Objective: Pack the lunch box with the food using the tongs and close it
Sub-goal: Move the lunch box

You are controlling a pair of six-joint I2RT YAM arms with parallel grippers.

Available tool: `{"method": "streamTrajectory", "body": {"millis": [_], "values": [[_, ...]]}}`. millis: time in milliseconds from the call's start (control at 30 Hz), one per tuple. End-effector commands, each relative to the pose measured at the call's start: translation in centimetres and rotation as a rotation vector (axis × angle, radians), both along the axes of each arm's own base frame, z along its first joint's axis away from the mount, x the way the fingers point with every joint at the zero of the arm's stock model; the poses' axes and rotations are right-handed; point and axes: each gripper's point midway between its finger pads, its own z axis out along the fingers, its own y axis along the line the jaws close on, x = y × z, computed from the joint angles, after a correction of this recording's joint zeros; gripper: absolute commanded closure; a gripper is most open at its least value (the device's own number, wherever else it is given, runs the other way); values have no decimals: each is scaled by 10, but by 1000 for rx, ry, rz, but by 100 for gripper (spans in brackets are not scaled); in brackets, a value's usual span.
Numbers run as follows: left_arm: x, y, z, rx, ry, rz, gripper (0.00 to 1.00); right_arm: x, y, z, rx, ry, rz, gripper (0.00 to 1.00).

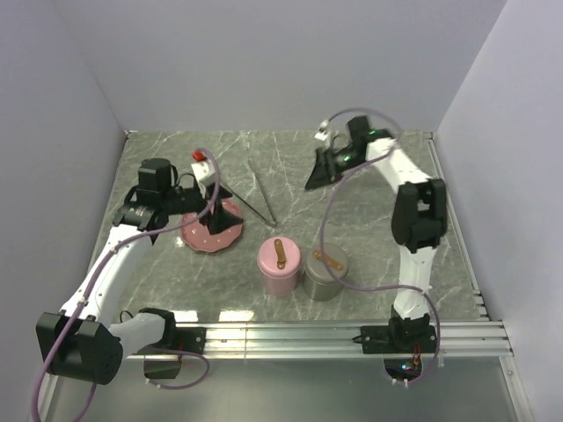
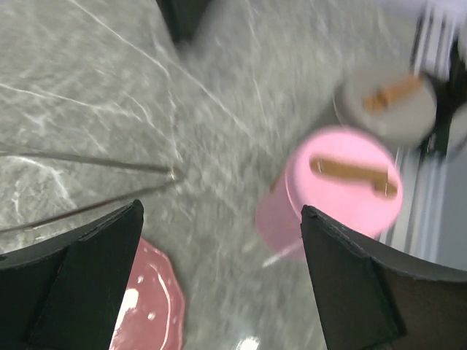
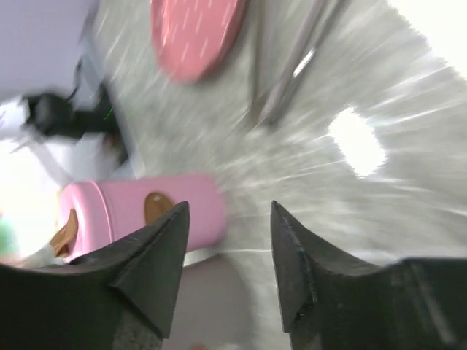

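The silver tongs (image 1: 261,191) lie flat on the marble, their V also seen in the left wrist view (image 2: 87,186) and, blurred, in the right wrist view (image 3: 288,65). The pink lunch box (image 1: 280,266) stands upright with a brown-handled lid on it (image 2: 343,191) (image 3: 139,211). My left gripper (image 1: 214,211) (image 2: 220,208) hangs open over the right side of the pink plate (image 1: 204,237) (image 2: 149,306), holding nothing. My right gripper (image 1: 315,178) (image 3: 230,204) hovers open and empty at the back, right of the tongs. I cannot make out the food on the plate (image 3: 197,33).
A grey canister (image 1: 325,272) (image 2: 390,102) with a brown handle on its lid stands touching the pink lunch box on its right. Walls close in the marble table on three sides. A metal rail (image 1: 308,334) runs along the near edge.
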Motion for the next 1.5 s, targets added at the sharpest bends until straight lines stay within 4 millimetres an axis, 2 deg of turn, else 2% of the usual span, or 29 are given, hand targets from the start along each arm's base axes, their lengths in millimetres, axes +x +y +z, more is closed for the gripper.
{"method": "streamTrajectory", "body": {"millis": [0, 33, 67, 100, 133, 167, 200, 233, 267, 300, 333, 367, 400, 433, 500, 533, 567, 600, 633, 700, 800, 967, 1167, 1300, 1467], "values": [[-38, -7, -13, 152, -168, -229, 6, 32, -50, 99, -23, -351, -114, 42], [-44, -9, -16, 171, -183, -259, 6, 26, -60, 103, -29, -363, -115, 41], [-51, -10, -20, 196, -211, -294, 6, 7, -68, 120, -26, -389, -108, 40], [-58, -16, -22, 197, -221, -330, 7, 0, -80, 123, -41, -444, -94, 40], [-62, -19, -22, 197, -234, -348, 7, -18, -85, 109, -60, -411, -86, 40], [-65, -23, -21, 189, -243, -362, 7, -31, -89, 107, -80, -420, -78, 40], [-70, -30, -19, 178, -270, -392, 8, -49, -93, 121, -92, -501, -68, 40], [-73, -34, -17, 168, -282, -408, 8, -70, -95, 104, -102, -463, -60, 40], [-77, -38, -21, 165, -280, -414, 9, -80, -95, 103, -102, -483, -60, 40], [-83, -49, -18, 159, -320, -448, 11, -97, -96, 113, -101, -531, -65, 40], [-84, -52, -21, 171, -338, -454, 12, -112, -96, 98, -109, -491, -64, 40], [-87, -57, -24, 175, -347, -470, 12, -125, -97, 101, -117, -518, -59, 40], [-92, -67, -22, 165, -374, -499, 14, -135, -102, 86, -162, -528, -32, 41], [-94, -71, -23, 164, -376, -514, 15, -142, -102, 81, -185, -545, -12, 41], [-95, -81, -29, 166, -357, -536, 18, -149, -108, 79, -230, -646, -2, 41], [-92, -84, -30, 167, -366, -532, 20, -156, -111, 65, -262, -651, 12, 41], [-93, -89, -36, 169, -356, -546, 22, -157, -111, 69, -273, -726, 21, 41], [-92, -91, -36, 166, -359, -543, 23, -162, -112, 60, -286, -730, 31, 41], [-90, -95, -33, 154, -385, -543, 25, -162, -112, 58, -302, -754, 37, 41], [-94, -101, -35, 147, -371, -559, 29, -170, -104, 59, -281, -796, 81, 41], [-104, -109, -39, 147, -343, -607, 30, -181, -90, 63, -239, -843, 126, 38], [-112, -121, -40, 136, -332, -619, 38, -186, -76, 68, -212, -903, 149, 36], [-113, -124, -52, 167, -290, -638, 48, -191, -64, 61, -189, -909, 183, 31], [-113, -125, -57, 179, -283, -646, 50, -195, -57, 55, -181, -915, 209, 26], [-115, -120, -79, 225, -238, -659, 51, -201, -50, 43, -179, -908, 253, 25]]}}
